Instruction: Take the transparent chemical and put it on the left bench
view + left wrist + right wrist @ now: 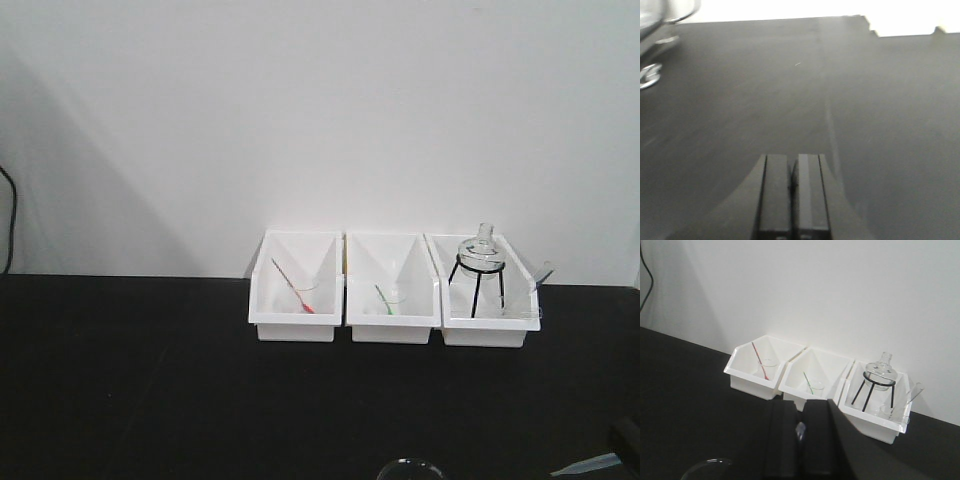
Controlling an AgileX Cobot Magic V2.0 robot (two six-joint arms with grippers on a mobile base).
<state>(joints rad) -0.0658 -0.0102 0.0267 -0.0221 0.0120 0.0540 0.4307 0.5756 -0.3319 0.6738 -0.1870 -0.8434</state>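
The long black worktop runs under a white wall, with three white bins in a row at its back edge; the left bin holds a small beaker with a red pipette leaning in it; the middle bin holds another beaker with a green pipette. The right bin carries a round glass flask sitting on a black tripod stand; the transparent chemical is in this same bin, a clear slim pipette tilted against the bin's right side, its upper end above the rim, apart from both grippers.

The left gripper hangs over bare worktop, its jaws pressed together with nothing between them. The right gripper is in front of the middle and right bins, pointing at them; its jaws stand together with only a thin slit, where a small pale glint shows that is too small to identify. A round glass rim shows at the near edge of the front view.
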